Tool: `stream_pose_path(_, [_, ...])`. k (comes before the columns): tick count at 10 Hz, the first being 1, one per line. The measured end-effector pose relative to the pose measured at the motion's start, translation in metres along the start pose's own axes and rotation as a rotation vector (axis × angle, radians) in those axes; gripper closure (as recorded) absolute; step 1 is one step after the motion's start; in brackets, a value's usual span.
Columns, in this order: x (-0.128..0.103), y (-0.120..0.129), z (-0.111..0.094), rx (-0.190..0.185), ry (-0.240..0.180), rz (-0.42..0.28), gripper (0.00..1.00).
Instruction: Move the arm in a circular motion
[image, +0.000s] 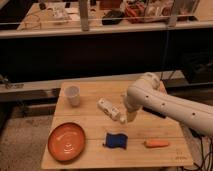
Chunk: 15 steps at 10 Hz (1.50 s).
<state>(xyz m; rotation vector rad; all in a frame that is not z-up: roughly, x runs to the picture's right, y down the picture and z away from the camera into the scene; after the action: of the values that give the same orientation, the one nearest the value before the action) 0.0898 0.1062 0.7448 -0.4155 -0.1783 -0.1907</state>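
Observation:
My white tubular arm comes in from the right edge and bends at a rounded joint over the wooden table. Its pale tapered tip, the gripper, hangs well above the table right of centre, close beside a lying white bottle. It holds nothing that I can see.
On the table are a white cup at back left, an orange plate at front left, a blue cloth-like object in front of the tip, and an orange carrot-like object at front right. A dark railing and cluttered shelves stand behind.

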Motion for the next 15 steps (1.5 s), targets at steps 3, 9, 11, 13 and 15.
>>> stream_pose_path(3, [-0.072, -0.022, 0.000, -0.041, -0.035, -0.111, 0.20])
stream_pose_path(9, [-0.093, -0.124, 0.035, -0.111, -0.069, -0.156, 0.20])
stream_pose_path(11, [-0.068, -0.166, 0.049, -0.114, -0.059, -0.111, 0.20])
stream_pose_path(13, [-0.027, -0.194, 0.056, -0.120, -0.027, -0.037, 0.20])
stream_pose_path(15, [0.014, -0.197, 0.055, -0.127, 0.003, 0.023, 0.20])
